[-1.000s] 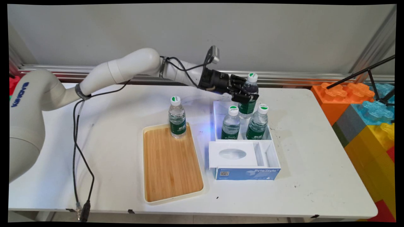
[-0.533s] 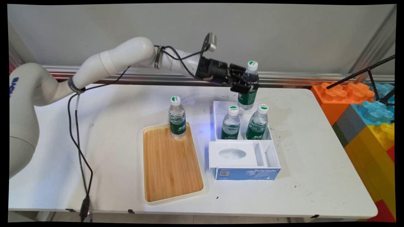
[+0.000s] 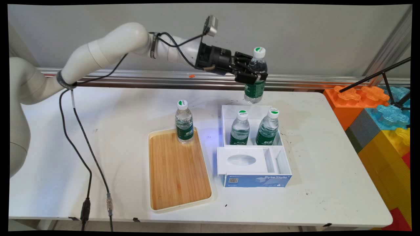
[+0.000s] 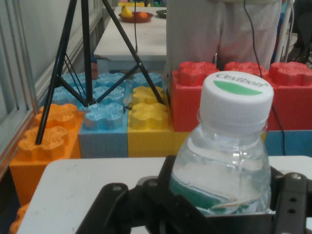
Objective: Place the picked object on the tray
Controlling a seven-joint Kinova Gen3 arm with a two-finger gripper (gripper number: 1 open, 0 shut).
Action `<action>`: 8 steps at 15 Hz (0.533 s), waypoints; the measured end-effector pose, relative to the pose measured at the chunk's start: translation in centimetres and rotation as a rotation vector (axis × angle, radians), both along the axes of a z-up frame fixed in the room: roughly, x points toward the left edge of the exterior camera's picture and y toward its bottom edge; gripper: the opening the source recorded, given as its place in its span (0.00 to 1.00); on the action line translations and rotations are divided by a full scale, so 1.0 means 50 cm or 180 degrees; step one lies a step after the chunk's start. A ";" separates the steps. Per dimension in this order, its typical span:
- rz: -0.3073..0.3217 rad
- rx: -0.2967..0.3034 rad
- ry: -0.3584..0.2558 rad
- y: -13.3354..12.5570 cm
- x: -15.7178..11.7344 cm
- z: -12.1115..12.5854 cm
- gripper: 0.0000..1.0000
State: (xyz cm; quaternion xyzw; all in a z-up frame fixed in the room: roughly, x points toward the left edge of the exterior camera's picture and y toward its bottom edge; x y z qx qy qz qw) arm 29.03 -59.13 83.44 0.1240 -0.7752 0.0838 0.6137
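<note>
My gripper (image 3: 254,73) is shut on a clear water bottle (image 3: 256,78) with a green label and white cap, holding it in the air above the far end of the white box (image 3: 226,113). The bottle's base hangs clear over the box's rim. In the hand view the same bottle (image 4: 226,161) fills the space between the fingers (image 4: 292,195). Two more bottles (image 3: 239,128) (image 3: 268,127) stand upright inside the box. A further bottle (image 3: 184,122) stands on the far end of the wooden tray (image 3: 177,173).
The box's blue-fronted lid part (image 3: 256,168) lies at its near end. Big coloured toy blocks (image 3: 384,114) and a black tripod (image 3: 390,82) stand off the table's right side. Black cables (image 3: 82,147) hang down at the left.
The gripper has lifted the held bottle straight up out of the box, from among the other two to well above the rim. The other bottles have not moved.
</note>
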 end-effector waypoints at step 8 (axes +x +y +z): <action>0.0004 -0.0032 0.0025 0.043 0.051 0.085 0.00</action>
